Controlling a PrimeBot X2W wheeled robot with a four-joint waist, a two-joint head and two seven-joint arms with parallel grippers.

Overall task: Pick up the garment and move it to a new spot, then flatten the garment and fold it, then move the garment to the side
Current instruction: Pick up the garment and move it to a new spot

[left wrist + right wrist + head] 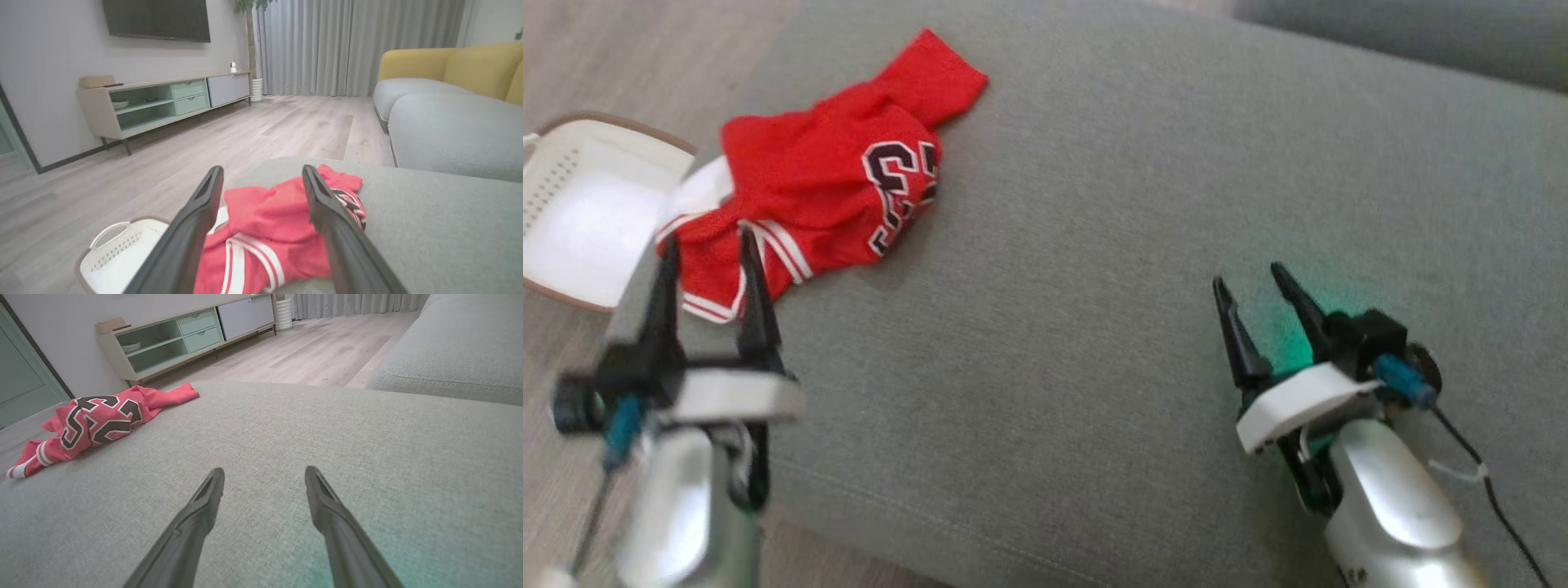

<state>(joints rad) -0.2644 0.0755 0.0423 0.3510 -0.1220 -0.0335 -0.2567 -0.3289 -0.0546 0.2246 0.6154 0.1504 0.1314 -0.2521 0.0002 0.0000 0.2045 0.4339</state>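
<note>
Left tool (707,237) is the closest thing to the lens, at the bottom left of the head view. Its fingers are spread wide with nothing between them, and the tips sit right at the near striped hem of the jersey (825,180). Can't tell if they actually touch it. Right tool (1247,275) is at the lower right, also wide and empty, over bare fabric with a green glow on it, well apart from the jersey.

Biggest thing is the grey sofa cushion (1111,229), which carries the jersey. The wood floor (629,49) runs along its left side.

The jersey is red and crumpled in a heap near the cushion's far left edge, with one sleeve-like end pointing away from the robot. A white basket (580,212) with a holed wall stands on the floor just beside that edge, next to the jersey.

Smallest bits: white stripe trim along the hem, and a dark number (898,175) outlined in white on the bunched front.
</note>
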